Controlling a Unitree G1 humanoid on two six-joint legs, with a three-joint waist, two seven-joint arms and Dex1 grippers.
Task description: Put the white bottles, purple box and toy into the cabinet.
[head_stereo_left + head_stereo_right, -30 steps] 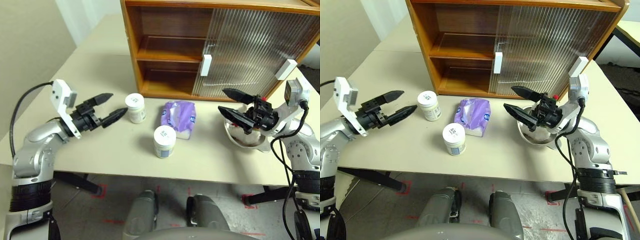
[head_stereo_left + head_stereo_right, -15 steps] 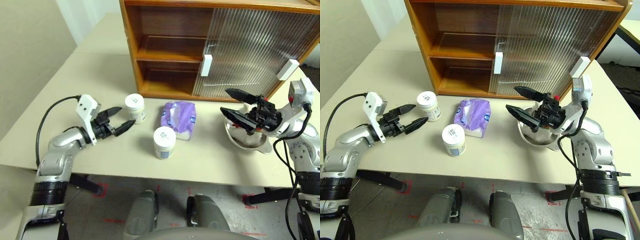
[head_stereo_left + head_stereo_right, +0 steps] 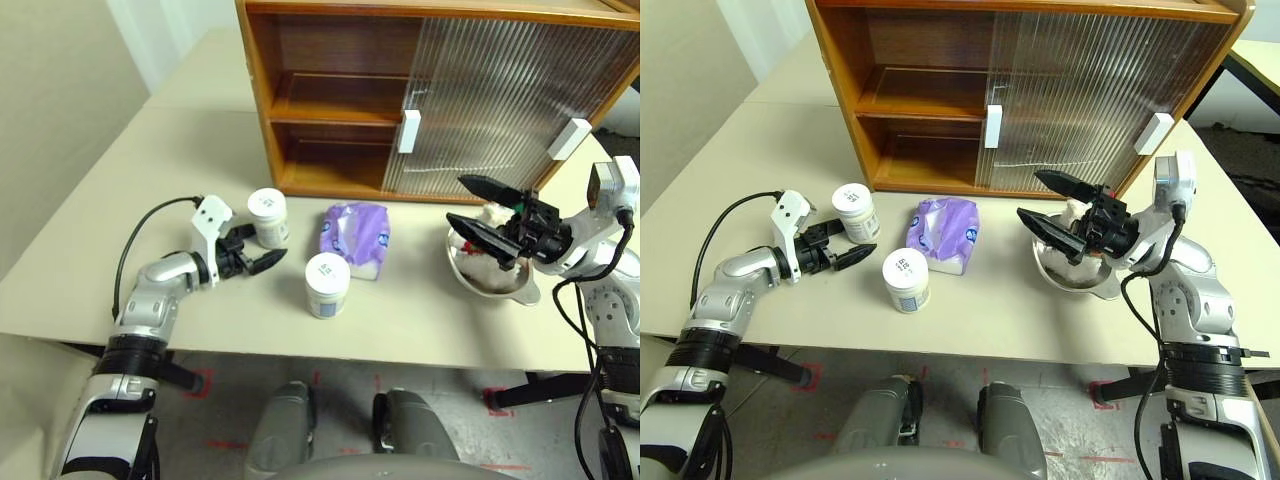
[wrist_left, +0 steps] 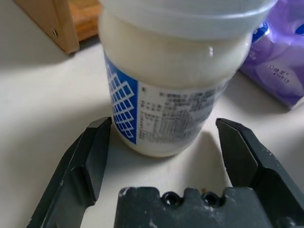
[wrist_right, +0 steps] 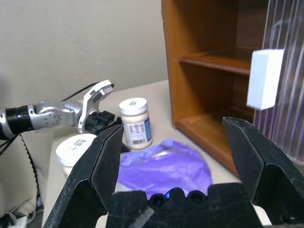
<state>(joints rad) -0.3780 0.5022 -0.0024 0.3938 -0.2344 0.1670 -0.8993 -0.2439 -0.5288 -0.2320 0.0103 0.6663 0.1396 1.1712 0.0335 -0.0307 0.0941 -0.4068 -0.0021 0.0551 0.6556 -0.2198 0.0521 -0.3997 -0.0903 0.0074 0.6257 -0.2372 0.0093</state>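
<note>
One white bottle [image 3: 268, 216] stands in front of the cabinet's open left half. My left gripper [image 3: 262, 247] is low on the table right beside it, open. In the left wrist view its fingers [image 4: 90, 156] flank the bottle [image 4: 171, 95] with a gap on each side. A second white bottle [image 3: 328, 284] stands nearer the table's front edge. The purple box [image 3: 357, 238] lies between them and the bowl. My right gripper [image 3: 460, 202] hovers open over a steel bowl [image 3: 495, 290] holding the white toy [image 3: 492, 213], partly hidden behind the fingers.
The cabinet [image 3: 330, 100] stands at the back of the table, its left half open onto a shelf [image 3: 335, 110] and its ribbed doors [image 3: 500, 100] covering the right half. Bare tabletop [image 3: 150, 200] lies to the left of the bottles.
My left arm has dropped and reached forward to the far bottle, so its fingers now flank it. The right gripper has stayed over the bowl.
</note>
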